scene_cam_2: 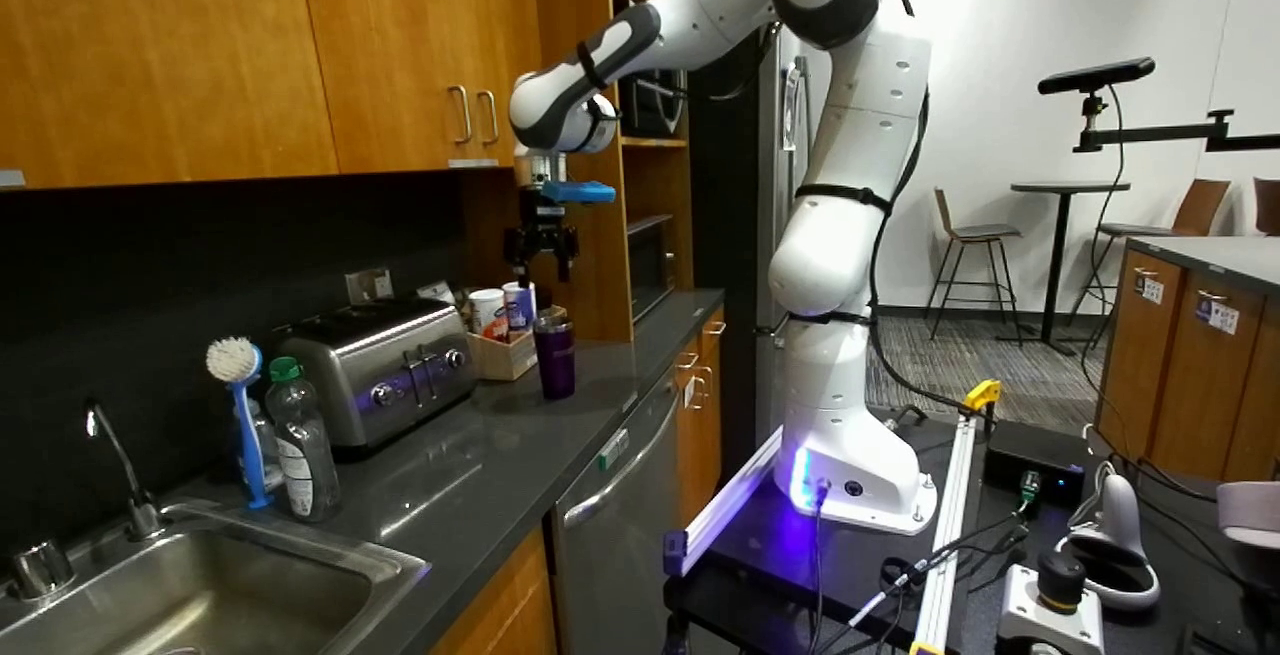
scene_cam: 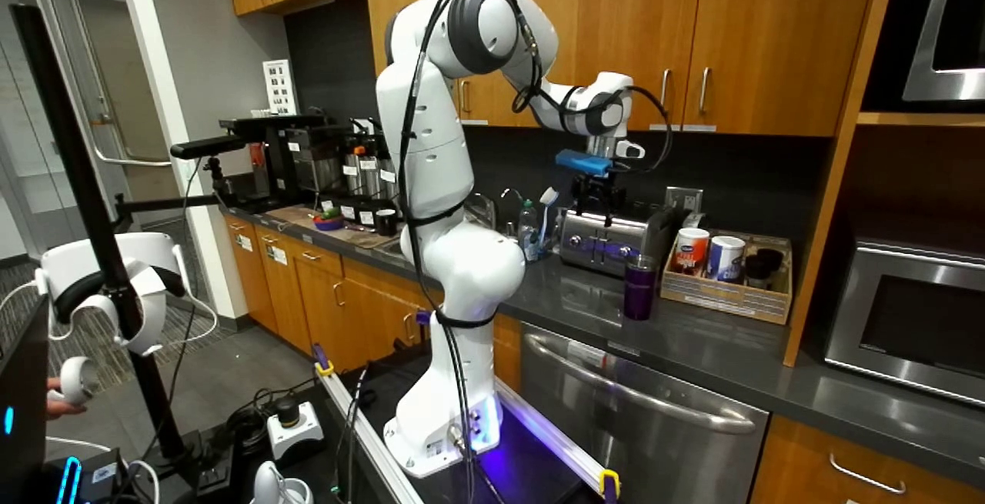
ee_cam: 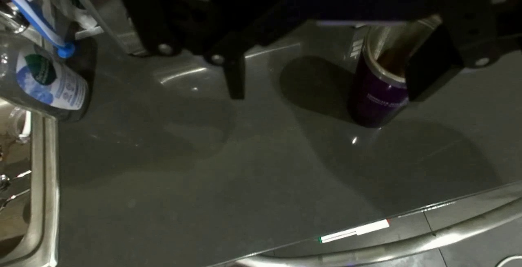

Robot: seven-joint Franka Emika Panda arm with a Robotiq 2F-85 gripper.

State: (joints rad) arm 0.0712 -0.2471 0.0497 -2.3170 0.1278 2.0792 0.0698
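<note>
The black two-finger gripper point(scene_cam_2: 543, 273) hangs from the white jointed arm point(scene_cam: 442, 146) over the glossy dark grey countertop point(ee_cam: 183, 144), fingertips pointing down and spread wide apart. Lower than the fingers — and apart from them in both exterior views — a tall purple tumbler with a metallic rim point(scene_cam_2: 556, 363) stands upright on the countertop. In the wrist view one finger hides part of the tumbler.

The tumbler is near the end of a wide brushed-steel toaster point(scene_cam_2: 375, 365) and just beside a low cardboard box point(scene_cam: 723, 300), closer to the front edge than either. The box holds a red-and-white cylindrical canister point(scene_cam: 690, 252) and a blue-and-white cylindrical canister point(scene_cam: 725, 259). Past the toaster's far end from the box, a clear plastic bottle with a green cap point(scene_cam_2: 303, 460) and a blue-handled brush with white bristles point(scene_cam_2: 250, 445) stand near the stainless-steel sink point(ee_cam: 45, 177).
</note>
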